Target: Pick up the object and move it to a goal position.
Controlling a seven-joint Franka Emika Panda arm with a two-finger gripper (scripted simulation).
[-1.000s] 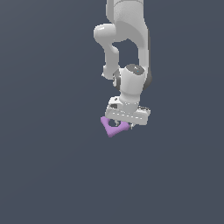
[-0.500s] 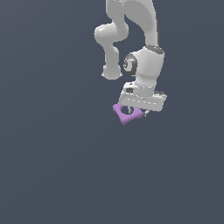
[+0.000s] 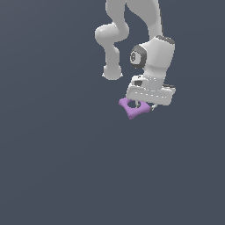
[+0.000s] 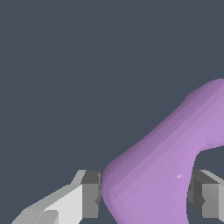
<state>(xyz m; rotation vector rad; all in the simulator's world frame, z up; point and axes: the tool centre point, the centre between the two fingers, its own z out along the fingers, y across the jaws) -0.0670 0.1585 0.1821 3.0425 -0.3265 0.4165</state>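
Between the two grey fingers [image 4: 90,194] of the wrist view sits the purple block [image 4: 162,166], its rim pressed against both pads, so the gripper [image 4: 144,194] is held wide open around it and carrying it. From the outside camera the same block [image 3: 133,107] hangs under the gripper [image 3: 145,104], tilted, with one corner poking out toward seven o'clock and its round hole just visible. Beyond it the white arm [image 3: 151,52] rises toward twelve o'clock, bent at the elbow. Nothing but flat dark grey ground shows around and behind. By my reading the pickup is done and the carry is under way; what remains is reaching the goal, and no goal marker shows, so how much travel is left cannot be told.
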